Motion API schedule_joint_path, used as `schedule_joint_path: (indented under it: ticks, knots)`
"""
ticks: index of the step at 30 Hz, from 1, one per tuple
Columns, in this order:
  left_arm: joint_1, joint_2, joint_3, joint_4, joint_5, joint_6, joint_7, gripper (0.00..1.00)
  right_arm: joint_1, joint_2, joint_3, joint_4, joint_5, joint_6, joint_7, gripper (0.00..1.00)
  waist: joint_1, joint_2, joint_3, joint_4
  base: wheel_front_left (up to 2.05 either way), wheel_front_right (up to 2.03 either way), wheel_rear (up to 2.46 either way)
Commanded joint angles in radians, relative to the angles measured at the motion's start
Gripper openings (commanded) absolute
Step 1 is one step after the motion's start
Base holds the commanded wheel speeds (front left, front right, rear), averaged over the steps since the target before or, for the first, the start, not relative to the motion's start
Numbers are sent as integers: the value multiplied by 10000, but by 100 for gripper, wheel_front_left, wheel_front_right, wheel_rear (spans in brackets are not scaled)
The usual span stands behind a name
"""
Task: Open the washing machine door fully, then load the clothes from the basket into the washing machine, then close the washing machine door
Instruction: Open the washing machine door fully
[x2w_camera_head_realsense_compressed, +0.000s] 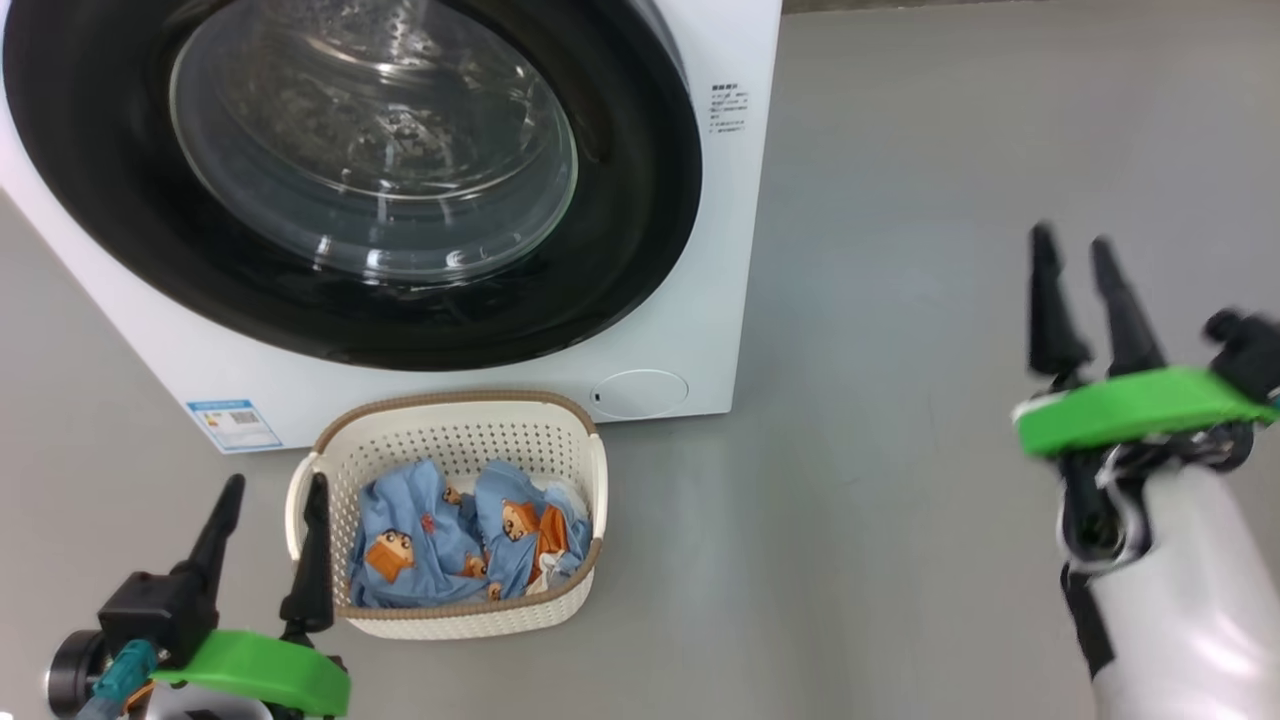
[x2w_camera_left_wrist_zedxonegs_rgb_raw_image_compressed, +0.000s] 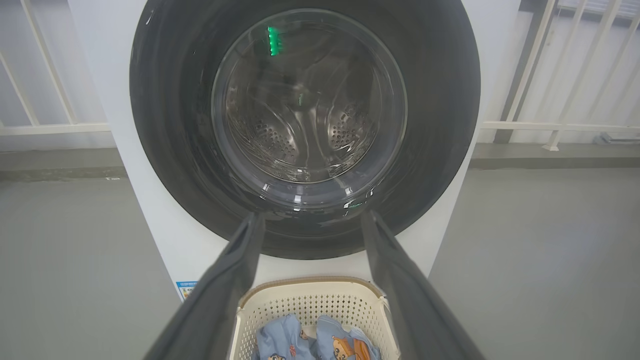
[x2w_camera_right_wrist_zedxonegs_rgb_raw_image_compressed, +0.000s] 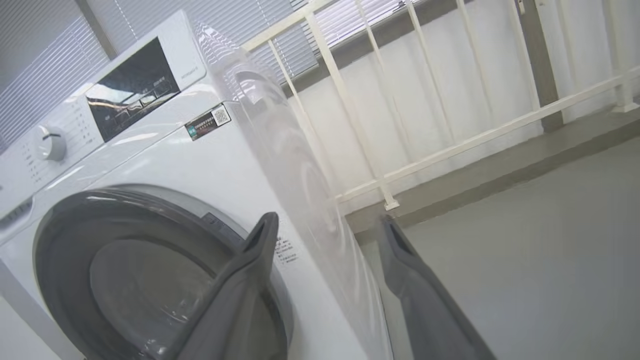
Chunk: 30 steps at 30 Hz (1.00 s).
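Facing a big white front-loading washing machine that stands on a grey floor, the robot has both arms free. The machine's large round door, a wide glossy black rim around a bulging clear glass bowl, stands slightly ajar. It is not fully open, so the first step, opening it, is not yet done. Through the glass the perforated steel drum looks empty.

Just in front of the machine, near its foot, stands a small cream-white perforated plastic basket with a brown woven-look rim. It holds the light blue clothes printed with orange-brown bears, piled loosely. Placed here, they are a short lift from the drum once the door swings clear.

The left gripper hovers low, just beside the basket's left handle, jaws spread wide and empty, likely poised for the clothes. The right gripper hangs well to the right of the machine, raised over bare floor, jaws also wide and holding nothing. Its wrist camera looks along the machine's right front edge, which suggests this arm is meant to reach the door's rim.
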Motion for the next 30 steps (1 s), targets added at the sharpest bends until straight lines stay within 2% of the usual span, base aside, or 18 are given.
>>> schedule_joint_path:
  ticks: [1, 7, 8, 9, 10, 11, 20, 30]
  knots:
    - [-362, 228, 290, -279, -44, -22, -65, 100, -401, 52, 167, -202, 154, 16, 37, 100, 0, 0, 54, 59, 0, 0, 0]
    - [-497, 327, 102, -252, -185, -23, -65, 100, -1833, 132, -1124, 537, 2490, 16, 506, 99, 0, 0, 360, 271, 0, 0, 0]
    - [-535, 350, 62, -264, -210, -23, -65, 100, -2096, 141, -1375, 738, 2924, 16, 604, 87, 0, 0, 434, 317, 0, 0, 0]
    - [-579, 372, 24, -282, -239, -23, -65, 100, -2355, 146, -1611, 940, 3291, 16, 667, 44, 0, 0, 516, 364, 0, 0, 0]
    - [-626, 395, -12, -301, -269, -24, -65, 100, -2627, 150, -1868, 1157, 3675, 16, 717, 31, 0, 0, 608, 413, 0, 0, 0]
    - [-681, 418, -49, -319, -300, -24, -65, 100, -2899, 153, -2059, 1384, 4038, 16, 784, 0, 0, 0, 711, 465, 0, 0, 0]
    - [-1298, 541, -444, -385, -680, -24, -65, 100, -5308, 158, -2833, 3216, 5926, 16, 1447, 0, 0, 0, 1888, 941, 0, 0, 0]
    - [-2181, 615, -985, -517, -989, -24, -65, 100, -7691, 159, -2571, 4793, 6346, 16, 3166, 0, 0, 0, 3106, 1402, 0, 0, 0]
